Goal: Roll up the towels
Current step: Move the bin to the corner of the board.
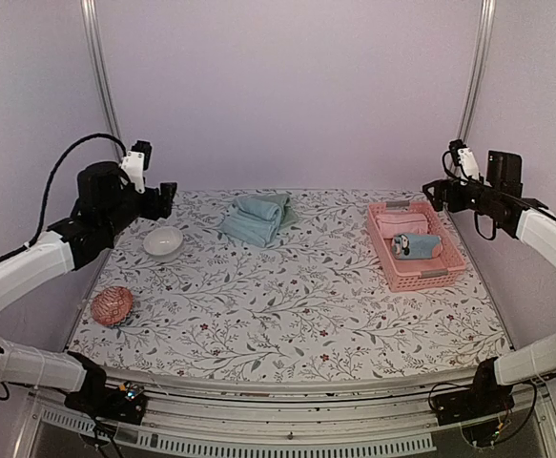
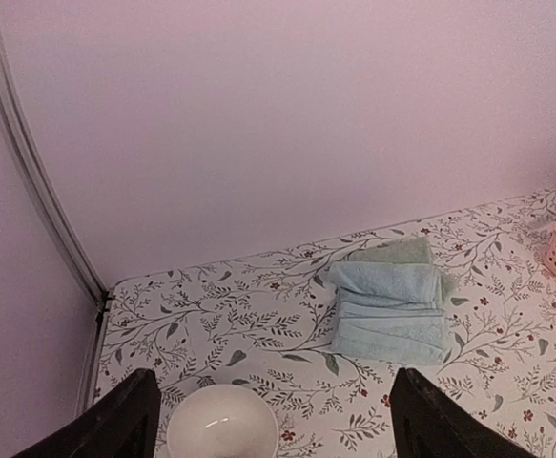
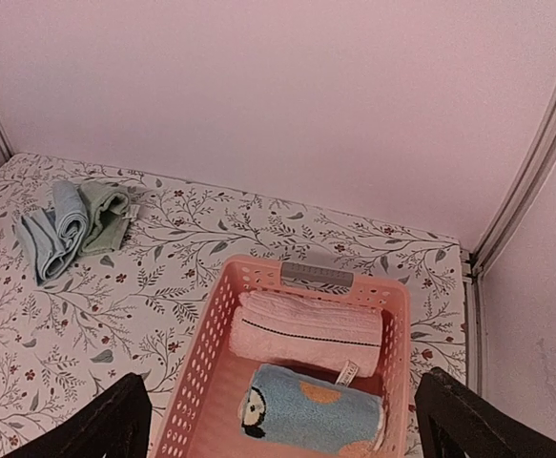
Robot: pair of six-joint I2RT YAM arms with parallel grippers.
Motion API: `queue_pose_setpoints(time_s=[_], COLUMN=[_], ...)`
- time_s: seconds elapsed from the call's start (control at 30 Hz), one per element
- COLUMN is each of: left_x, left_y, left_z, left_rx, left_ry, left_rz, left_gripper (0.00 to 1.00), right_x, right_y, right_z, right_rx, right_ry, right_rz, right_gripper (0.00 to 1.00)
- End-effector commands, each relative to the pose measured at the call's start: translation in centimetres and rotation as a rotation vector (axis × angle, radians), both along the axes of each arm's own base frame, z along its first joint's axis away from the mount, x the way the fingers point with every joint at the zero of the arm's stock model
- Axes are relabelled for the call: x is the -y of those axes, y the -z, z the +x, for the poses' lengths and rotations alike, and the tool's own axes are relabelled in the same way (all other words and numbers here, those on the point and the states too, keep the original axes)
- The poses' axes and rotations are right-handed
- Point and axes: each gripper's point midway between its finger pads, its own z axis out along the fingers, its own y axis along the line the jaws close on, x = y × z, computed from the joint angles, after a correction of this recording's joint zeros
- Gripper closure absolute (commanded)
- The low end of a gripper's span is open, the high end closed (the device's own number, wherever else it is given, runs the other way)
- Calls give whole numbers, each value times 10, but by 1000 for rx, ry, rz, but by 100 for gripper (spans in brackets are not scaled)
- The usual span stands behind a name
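A light blue folded towel [image 1: 252, 223] lies on a pale sage-green towel [image 1: 283, 204] at the back middle of the table. No patch shows on the green one. My left gripper [image 1: 168, 200] hangs open and empty above the back left, well left of the towels. In the left wrist view the blue towel [image 2: 390, 310] and green towel [image 2: 392, 252] lie ahead to the right of the open gripper [image 2: 273, 425]. My right gripper [image 1: 433, 194] is open and empty above the back right. The right wrist view shows both towels far left, blue [image 3: 51, 231] and green [image 3: 106, 216].
A pink slatted basket [image 1: 421, 281] at the right holds a rolled pink towel [image 3: 308, 331] and a rolled blue towel with a black-and-white animal patch [image 3: 311, 412]. A white bowl [image 1: 163, 240] stands at the back left, under my left gripper. A reddish ball [image 1: 113, 305] sits front left.
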Motion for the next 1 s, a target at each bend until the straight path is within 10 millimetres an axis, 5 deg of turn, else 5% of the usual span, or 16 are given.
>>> queue_pose_setpoints(time_s=[0.0, 0.27, 0.53, 0.77, 0.97], left_x=[42, 146, 222, 239, 245], left_y=[19, 66, 117, 156, 183], left_z=[1, -17, -44, -52, -49], left_rx=[-93, -283, -495, -631, -726], left_ry=[112, 336, 471, 445, 419], left_rz=[1, 20, -21, -61, -45], left_gripper=[17, 24, 25, 31, 34], right_x=[-16, -70, -141, -144, -129], right_y=[8, 55, 118, 165, 205], right_z=[-1, -23, -107, -159, -178], right_rx=[-31, -163, -335, -489, -628], right_ry=[-116, -369, -720, -847, -839], right_rz=[11, -136, -355, -469, -529], right_gripper=[1, 18, 55, 85, 93])
